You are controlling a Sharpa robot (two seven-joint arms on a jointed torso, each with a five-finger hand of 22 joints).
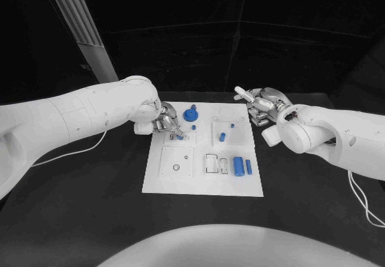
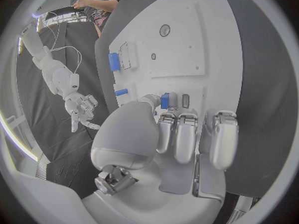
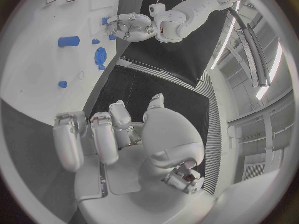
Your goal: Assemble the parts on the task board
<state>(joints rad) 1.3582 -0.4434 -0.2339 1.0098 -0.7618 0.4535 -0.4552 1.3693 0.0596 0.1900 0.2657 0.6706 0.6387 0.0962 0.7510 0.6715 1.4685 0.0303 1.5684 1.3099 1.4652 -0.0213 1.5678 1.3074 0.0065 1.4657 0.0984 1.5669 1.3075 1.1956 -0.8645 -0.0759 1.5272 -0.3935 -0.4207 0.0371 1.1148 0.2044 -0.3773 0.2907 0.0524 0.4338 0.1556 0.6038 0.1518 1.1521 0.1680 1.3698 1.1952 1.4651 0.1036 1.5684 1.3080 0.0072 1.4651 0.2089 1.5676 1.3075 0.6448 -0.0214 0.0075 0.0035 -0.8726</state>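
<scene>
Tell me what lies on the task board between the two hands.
In the head view, between the left hand and the right hand lie a blue gear and two small blue pegs on the task board.

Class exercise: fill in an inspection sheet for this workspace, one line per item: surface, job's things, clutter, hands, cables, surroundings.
Surface: black table.
Job's things: white board mid-table; blue gear and blue cylinder on it.
Clutter: nothing seen.
Hands: left hand over the board's left edge, pinching a small blue part; right hand beside the board's far right corner, holding nothing.
Cables: white cable beside left arm.
Surroundings: dark backdrop.
</scene>
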